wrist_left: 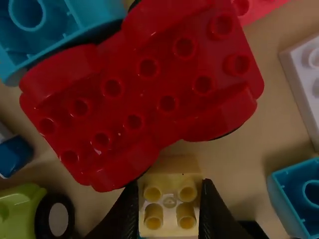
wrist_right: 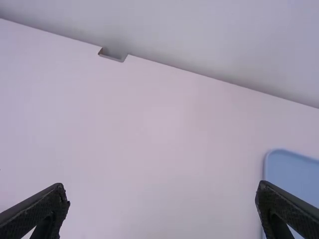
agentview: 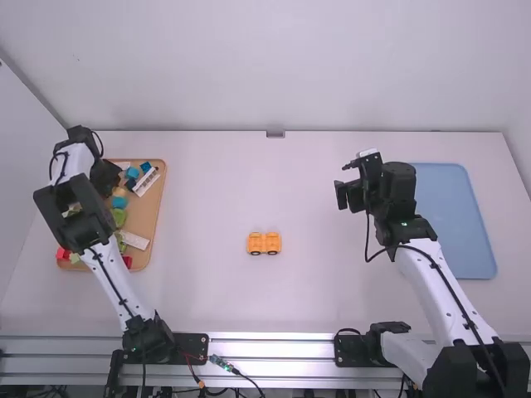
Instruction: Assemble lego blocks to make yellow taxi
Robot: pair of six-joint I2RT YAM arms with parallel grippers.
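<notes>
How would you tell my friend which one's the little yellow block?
On the table, find the tan tray at left. There, the left gripper holds the yellow block. Unlike the much bigger red piece beside it, it's yellow with four studs.

A white table [agentview: 207, 191] is stretching back to a pale wall [agentview: 274, 66], with a small grey fitting [agentview: 275, 133] sitting at the middle of its far edge. On its left side a wooden tray [agentview: 148, 217] with rounded corners is lying flat, partly hidden from above, while a pale blue tray [agentview: 452, 220], also round-cornered, is lying on the right side. Between the two, well apart from both, a small orange-yellow car [agentview: 257, 242] is standing upright on dark wheels, nearer the table's near edge than its far one.
</notes>
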